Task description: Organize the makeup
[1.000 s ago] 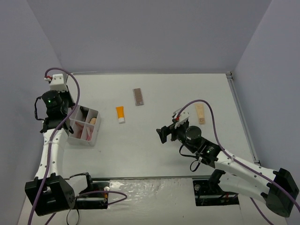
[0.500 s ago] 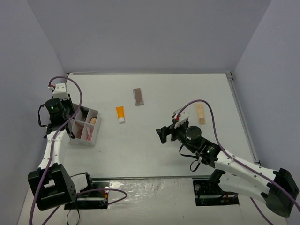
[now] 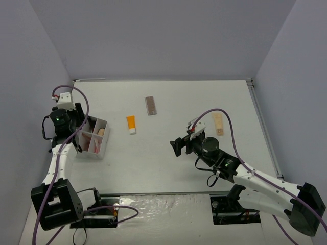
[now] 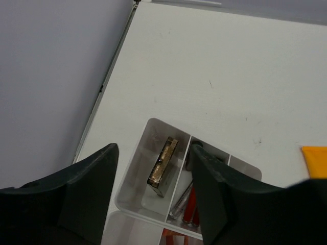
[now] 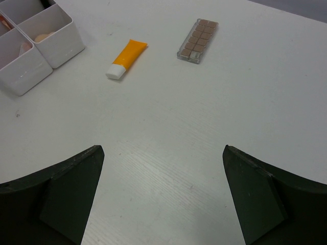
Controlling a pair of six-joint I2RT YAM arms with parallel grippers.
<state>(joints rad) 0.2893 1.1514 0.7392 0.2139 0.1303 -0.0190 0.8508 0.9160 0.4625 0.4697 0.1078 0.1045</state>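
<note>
Left gripper (image 4: 153, 150) agape over box (image 4: 134, 176) — palette (image 4: 163, 162) on edge inside

orange tube (image 3: 131, 124), palette (image 3: 150, 105) and beige tube (image 3: 218, 124) lie flat, apart.

We see a white table (image 3: 153, 161) with four things lying directly on it. A white compartment box (image 3: 91, 153) stands near its left edge. To the right of the box, and apart from it, an orange tube (image 3: 131, 123) lies flat, its white cap toward the near edge. A brown eyeshadow palette (image 3: 150, 105) lies farther back. A beige tube (image 3: 218, 124) lies on the right half, well apart.
</note>
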